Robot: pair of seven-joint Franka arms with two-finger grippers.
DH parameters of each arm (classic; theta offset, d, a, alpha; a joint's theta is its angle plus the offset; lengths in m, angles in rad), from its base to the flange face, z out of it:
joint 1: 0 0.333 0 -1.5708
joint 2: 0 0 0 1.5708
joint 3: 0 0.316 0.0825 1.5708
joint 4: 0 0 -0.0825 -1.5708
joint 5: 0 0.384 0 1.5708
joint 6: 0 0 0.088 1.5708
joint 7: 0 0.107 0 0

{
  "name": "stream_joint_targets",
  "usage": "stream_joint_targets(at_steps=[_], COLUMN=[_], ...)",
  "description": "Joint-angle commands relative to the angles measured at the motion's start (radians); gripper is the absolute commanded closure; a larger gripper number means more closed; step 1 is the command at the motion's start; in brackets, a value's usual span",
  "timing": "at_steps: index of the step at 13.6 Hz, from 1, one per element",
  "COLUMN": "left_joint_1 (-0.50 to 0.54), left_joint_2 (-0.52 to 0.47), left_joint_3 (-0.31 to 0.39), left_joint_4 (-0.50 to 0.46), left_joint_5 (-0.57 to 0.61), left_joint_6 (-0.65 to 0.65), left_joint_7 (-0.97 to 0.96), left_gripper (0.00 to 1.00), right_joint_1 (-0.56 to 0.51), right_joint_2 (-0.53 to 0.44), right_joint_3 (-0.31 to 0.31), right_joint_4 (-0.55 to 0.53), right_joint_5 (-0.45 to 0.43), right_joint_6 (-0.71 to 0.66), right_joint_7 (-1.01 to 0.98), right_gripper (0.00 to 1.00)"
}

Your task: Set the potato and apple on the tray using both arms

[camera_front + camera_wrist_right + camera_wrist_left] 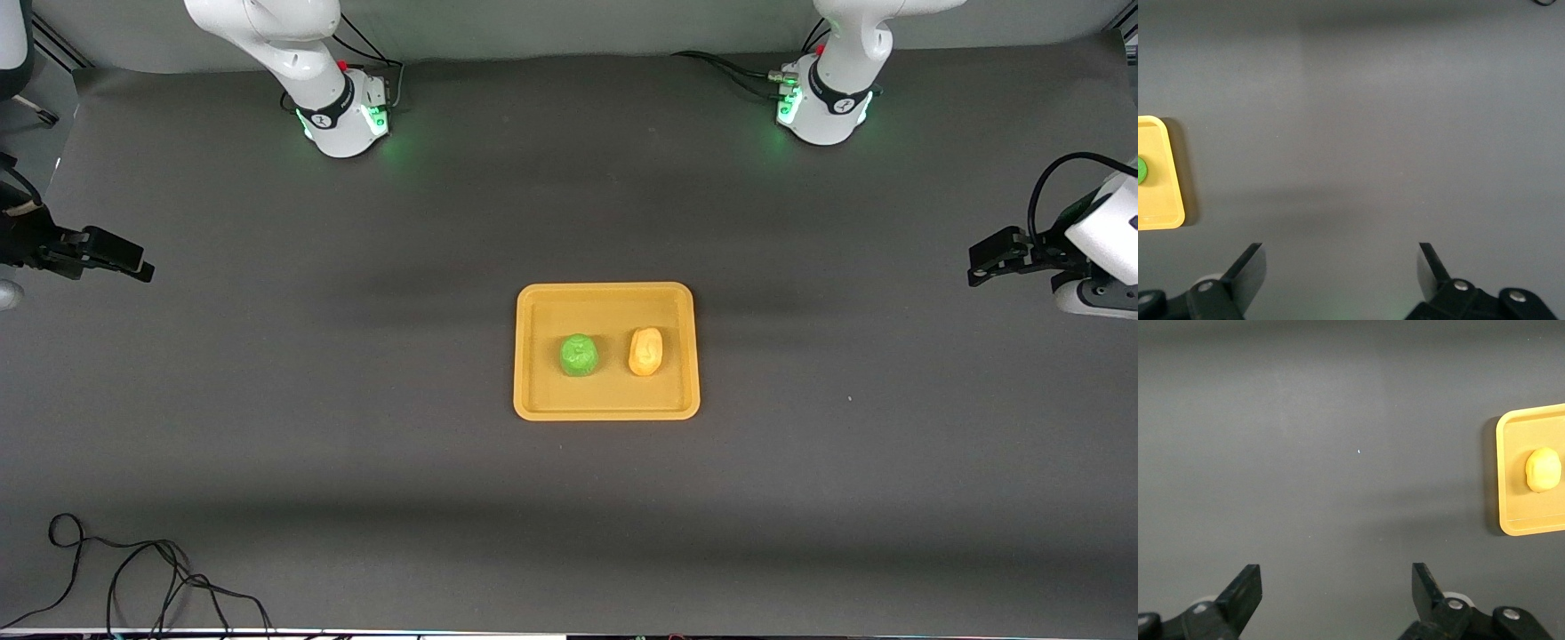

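The yellow-orange tray (605, 307) lies flat in the middle of the table. The green apple (579, 355) and the yellow-orange potato (645, 351) sit side by side on it, the apple toward the right arm's end and the potato toward the left arm's end. My left gripper (985, 260) is open and empty over the bare table at the left arm's end, well clear of the tray. My right gripper (133, 260) is open and empty over the right arm's end. The left wrist view shows its open gripper (1336, 577), the tray's (1511, 487) edge and the potato (1543, 469). The right wrist view shows its open gripper (1340, 257), a tray (1165, 193) corner and part of the apple (1141, 171).
The two green-lit arm bases (342, 116) (822, 107) stand along the table's edge farthest from the front camera. A loose black cable (133, 578) lies near the front edge at the right arm's end. The dark grey mat (356, 400) surrounds the tray.
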Motion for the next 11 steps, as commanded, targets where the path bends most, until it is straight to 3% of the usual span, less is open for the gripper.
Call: stream_joint_targets(at_steps=[1, 3, 11], left_joint_1=[-0.003, -0.003, -0.004], left_joint_2=[-0.013, -0.008, -0.005], left_joint_3=[0.001, 0.001, 0.001], left_joint_4=[-0.020, -0.023, -0.023], left_joint_5=[0.013, 0.013, 0.013], left_joint_6=[0.009, 0.015, 0.017], left_joint_7=[-0.014, -0.014, -0.014], left_gripper=[0.00, 0.00, 0.00], right_joint_1=[-0.008, -0.005, -0.005], right_joint_2=[-0.024, -0.023, -0.020], right_joint_3=[0.013, 0.014, 0.014], right_joint_4=[-0.012, -0.008, -0.008], right_joint_5=[0.000, -0.038, -0.040], right_joint_6=[0.011, 0.011, 0.009], right_joint_7=[-0.012, -0.012, -0.012], right_gripper=[0.00, 0.00, 0.00])
